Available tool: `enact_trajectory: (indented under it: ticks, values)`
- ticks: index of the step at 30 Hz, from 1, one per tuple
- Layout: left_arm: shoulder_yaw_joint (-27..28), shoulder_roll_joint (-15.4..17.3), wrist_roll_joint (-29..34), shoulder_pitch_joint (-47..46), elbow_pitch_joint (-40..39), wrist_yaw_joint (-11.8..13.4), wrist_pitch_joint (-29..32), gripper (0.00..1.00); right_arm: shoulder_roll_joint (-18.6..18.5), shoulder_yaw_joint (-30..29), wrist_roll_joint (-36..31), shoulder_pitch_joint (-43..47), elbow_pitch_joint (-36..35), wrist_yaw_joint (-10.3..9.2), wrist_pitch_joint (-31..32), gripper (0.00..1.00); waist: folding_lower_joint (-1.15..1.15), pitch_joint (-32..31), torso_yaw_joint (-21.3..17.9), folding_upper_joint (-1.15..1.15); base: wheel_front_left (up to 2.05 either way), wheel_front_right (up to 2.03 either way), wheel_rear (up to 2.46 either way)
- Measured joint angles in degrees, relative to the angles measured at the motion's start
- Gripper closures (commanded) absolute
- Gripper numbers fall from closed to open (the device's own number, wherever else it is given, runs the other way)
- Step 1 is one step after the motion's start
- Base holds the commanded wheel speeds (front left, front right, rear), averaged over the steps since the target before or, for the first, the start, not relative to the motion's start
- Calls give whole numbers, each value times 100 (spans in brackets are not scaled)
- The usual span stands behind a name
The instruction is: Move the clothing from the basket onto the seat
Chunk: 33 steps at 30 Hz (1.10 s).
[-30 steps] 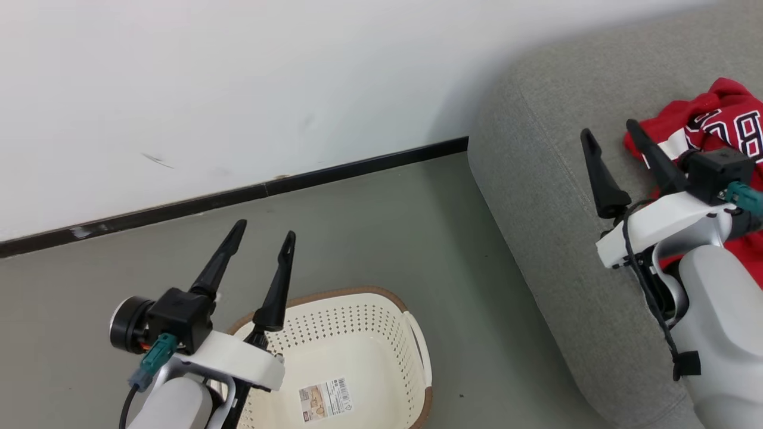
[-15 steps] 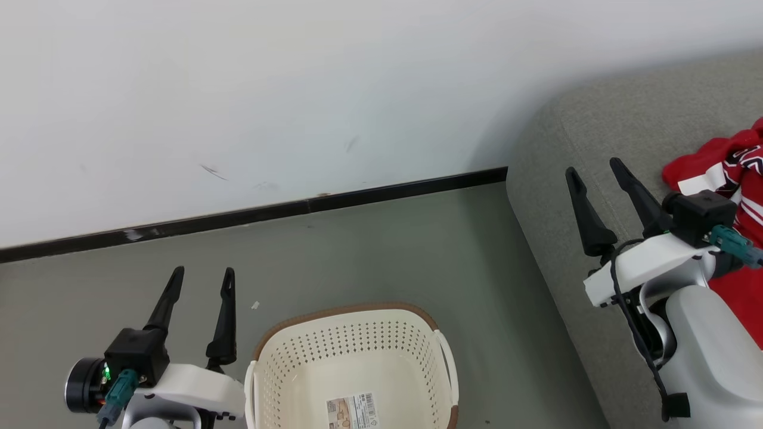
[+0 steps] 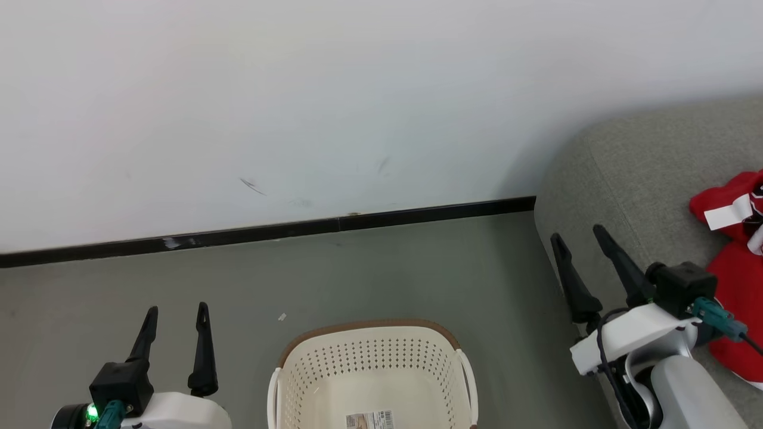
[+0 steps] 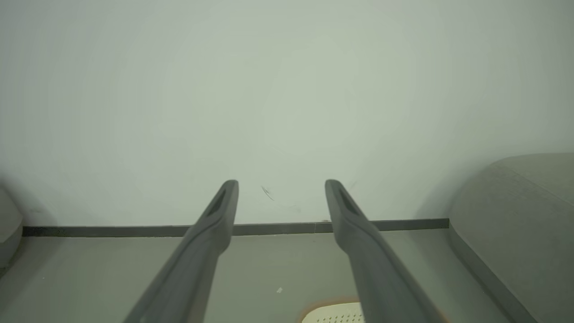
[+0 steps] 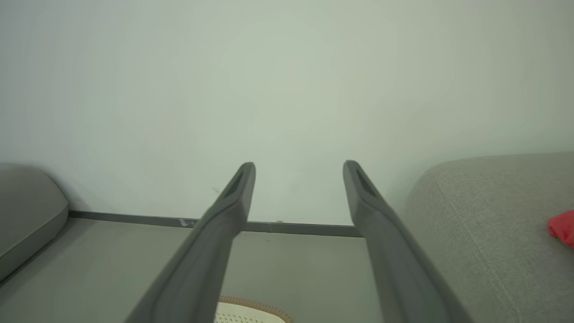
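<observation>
Since earlier the left end effector (image 3: pixel 177 308) is drawn off the basket (image 3: pixel 369 357); both are spread wide, empty. The clothing (image 3: pixel 736 280), laid on the seat (image 3: pixel 644 179) right of the right end effector (image 3: pixel 577 233), could be snagged by its teal connector (image 3: pixel 712 313).

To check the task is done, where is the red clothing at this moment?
In the head view the clothing lies at the far right on the seat, beside the right gripper, away from the basket.

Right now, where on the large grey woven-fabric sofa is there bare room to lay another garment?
The sofa is bare from its rounded end near the white wall up to the soft bright red garments; there, at the right, it is crowded.
</observation>
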Motion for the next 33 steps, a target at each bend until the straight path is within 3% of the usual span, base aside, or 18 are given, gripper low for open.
enact_trajectory:
  ticks: [17, 33]
  values:
    - [78, -78, 112, 317, 60, 23, 0, 0, 224, -345, -292, 1192, -555, 0, 0, 0, 0, -305, 290, 0, 0, 0, 0]
    - [103, -26, 356, 380, 216, 25, 0, 0, 283, -318, -309, 1555, -856, 0, 0, 0, 0, -338, 305, 0, 0, 0, 0]
